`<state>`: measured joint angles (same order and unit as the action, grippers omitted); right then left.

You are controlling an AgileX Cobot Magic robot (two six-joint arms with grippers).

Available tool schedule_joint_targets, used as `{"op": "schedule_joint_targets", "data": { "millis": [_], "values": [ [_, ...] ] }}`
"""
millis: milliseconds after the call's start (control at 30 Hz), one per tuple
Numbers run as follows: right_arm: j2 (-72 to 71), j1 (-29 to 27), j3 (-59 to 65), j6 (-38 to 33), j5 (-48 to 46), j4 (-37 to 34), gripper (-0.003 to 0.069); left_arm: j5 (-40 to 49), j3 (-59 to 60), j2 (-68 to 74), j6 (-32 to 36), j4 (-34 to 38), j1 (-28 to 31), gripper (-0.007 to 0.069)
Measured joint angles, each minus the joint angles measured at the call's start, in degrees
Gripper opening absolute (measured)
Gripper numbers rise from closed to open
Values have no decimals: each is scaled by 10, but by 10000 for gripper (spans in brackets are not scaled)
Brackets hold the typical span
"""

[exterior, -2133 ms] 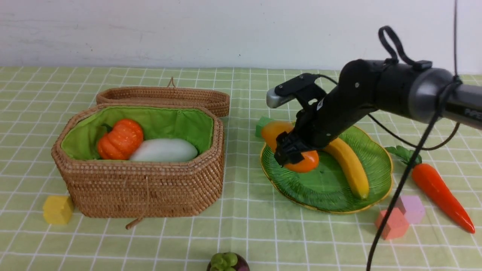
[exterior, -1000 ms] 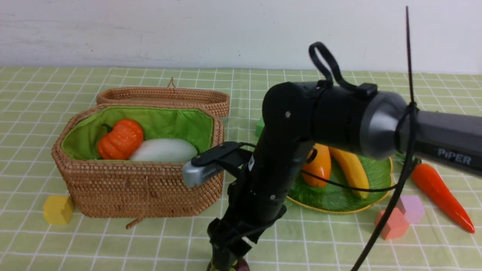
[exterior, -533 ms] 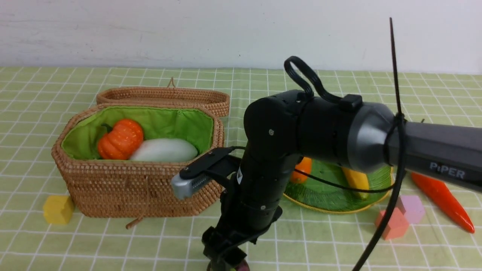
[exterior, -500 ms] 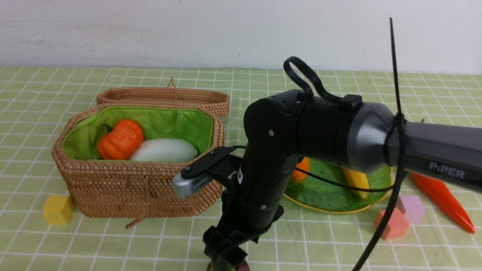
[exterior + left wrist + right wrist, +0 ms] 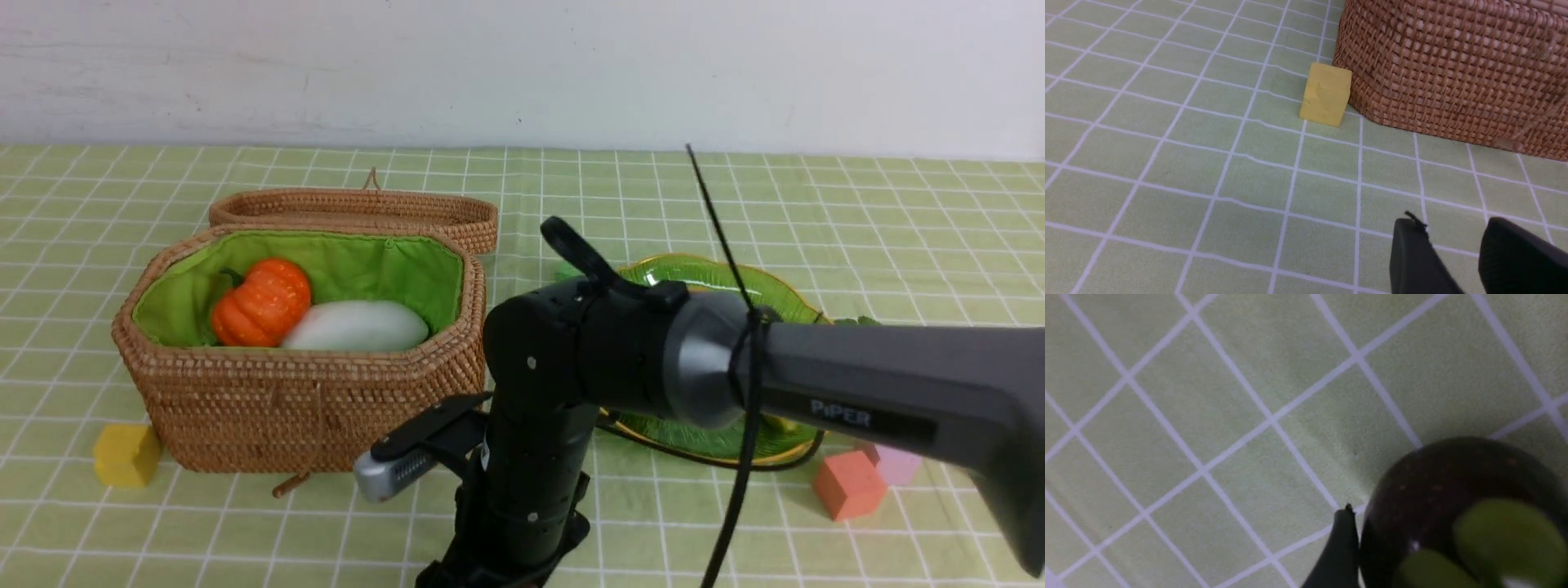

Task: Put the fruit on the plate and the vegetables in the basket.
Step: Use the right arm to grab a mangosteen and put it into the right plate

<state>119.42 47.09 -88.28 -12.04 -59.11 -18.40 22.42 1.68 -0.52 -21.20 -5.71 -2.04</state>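
The right gripper [image 5: 1453, 514] is hanging over the dark-purple mangosteen [image 5: 1425, 477] on the checked cloth [image 5: 1208, 396], jaws spread wide, one finger [image 5: 1341, 547] just beside its skin. The left gripper [image 5: 1453, 228] is hovering near the basket [image 5: 1453, 61], fingers [image 5: 1412, 257] parted, gripping nothing. Inside it are sitting the pumpkin [image 5: 261, 302] and white vegetable [image 5: 357, 325].
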Motion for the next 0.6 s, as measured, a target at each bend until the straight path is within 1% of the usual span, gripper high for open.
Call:
{"op": "schedule_joint_targets", "data": {
  "millis": [167,333,400,500,533,600],
  "values": [
    [0,-2,0,-12,-2,2,577,0,0,0,0,0,0,239],
    [-32,-18,0,-22,-8,1,578,0,0,0,0,0,0,239],
    [-58,-37,0,-21,-6,2,578,0,0,0,0,0,0,239],
    [-112,-84,0,-1,8,36,578,0,0,0,0,0,0,239],
    [-115,-92,0,1,12,39,578,0,0,0,0,0,0,239],
    [-144,-146,0,31,31,85,578,0,0,0,0,0,0,239]
  ]
}}
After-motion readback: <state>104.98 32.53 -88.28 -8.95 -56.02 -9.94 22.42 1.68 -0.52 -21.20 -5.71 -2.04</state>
